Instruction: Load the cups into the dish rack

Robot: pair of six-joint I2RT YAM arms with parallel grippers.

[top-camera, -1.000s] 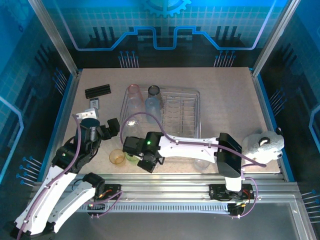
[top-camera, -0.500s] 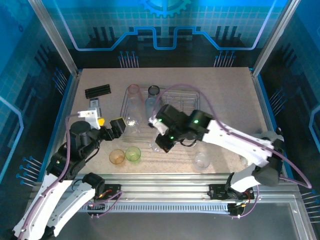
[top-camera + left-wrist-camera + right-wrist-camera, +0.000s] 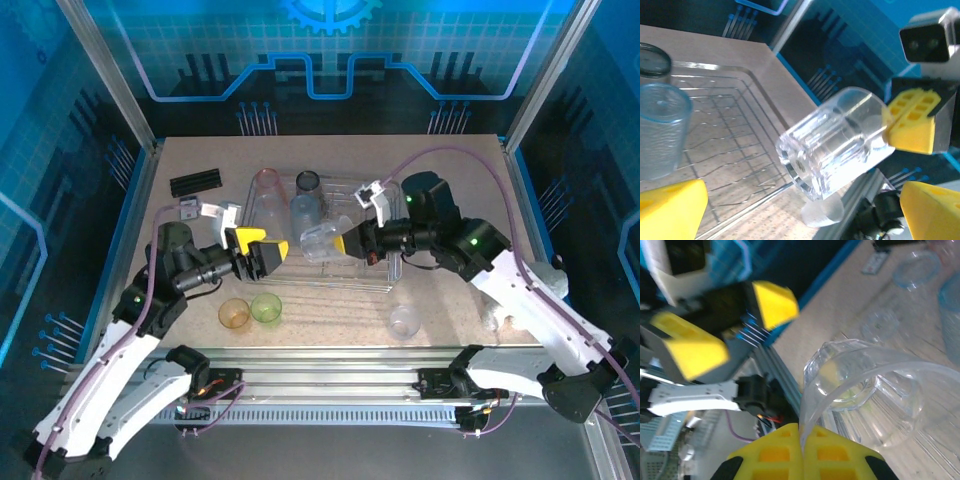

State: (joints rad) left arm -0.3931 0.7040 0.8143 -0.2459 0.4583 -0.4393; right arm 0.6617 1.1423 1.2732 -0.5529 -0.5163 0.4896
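My right gripper (image 3: 347, 243) is shut on the rim of a clear cup (image 3: 318, 241), held on its side in the air above the middle of the dish rack (image 3: 385, 190). In the right wrist view the pads (image 3: 785, 450) pinch the clear cup's (image 3: 865, 385) wall. My left gripper (image 3: 263, 256) is open just left of that cup, apart from it; its wrist view has the cup (image 3: 835, 140) between and beyond the fingers (image 3: 670, 210). A pink cup (image 3: 265, 205) and a bluish cup (image 3: 306, 208) stand in the rack. Orange (image 3: 234, 313), green (image 3: 266, 307) and clear (image 3: 404, 320) cups sit on the table.
A black ridged bar (image 3: 195, 183) lies at the back left. A white plush toy (image 3: 497, 315) sits near the front right, partly behind the right arm. The metal rail (image 3: 330, 365) runs along the near edge, close to the three loose cups.
The right arm swung from just right of the front-left cups up and back over the rack, carrying the clear cup. The left gripper moved right toward the rack, staying open.
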